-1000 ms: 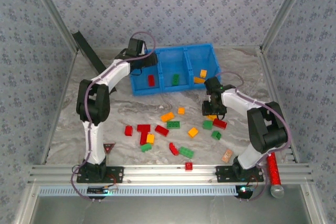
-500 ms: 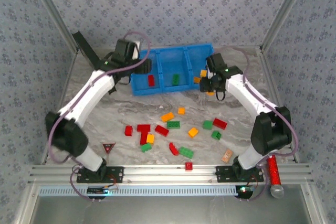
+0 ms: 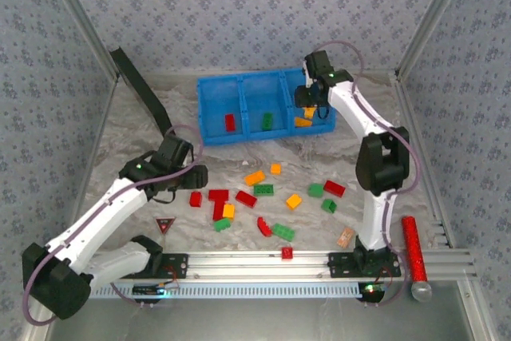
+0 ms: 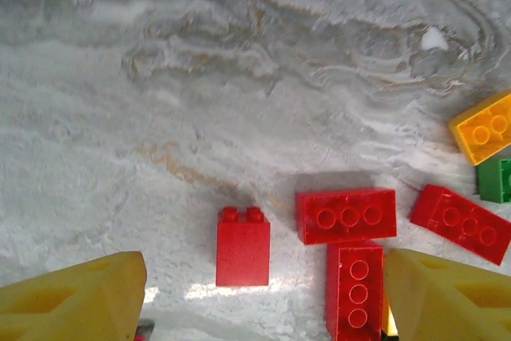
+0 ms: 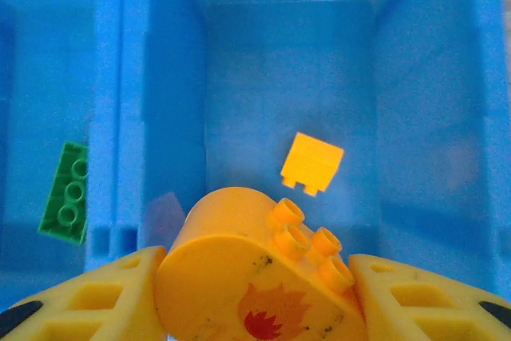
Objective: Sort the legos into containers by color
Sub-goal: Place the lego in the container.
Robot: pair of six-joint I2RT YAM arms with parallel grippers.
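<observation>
Over the right-hand compartment of the blue tray (image 3: 214,85), the right jaws are clamped on a rounded orange-yellow brick (image 5: 239,269), glossy, four-studded, with a flame print on its flat face. Its slick curved sides could let it slip out early. A drop close to the divider might bounce it toward the green brick (image 5: 66,192) in the middle compartment, though the height is hard to judge. On the marbled worktop (image 4: 239,77), well short of the tray, the left jaws stand spread over a blocky red brick (image 4: 243,245). They could nudge the neighbouring red bricks (image 4: 346,215).
</observation>
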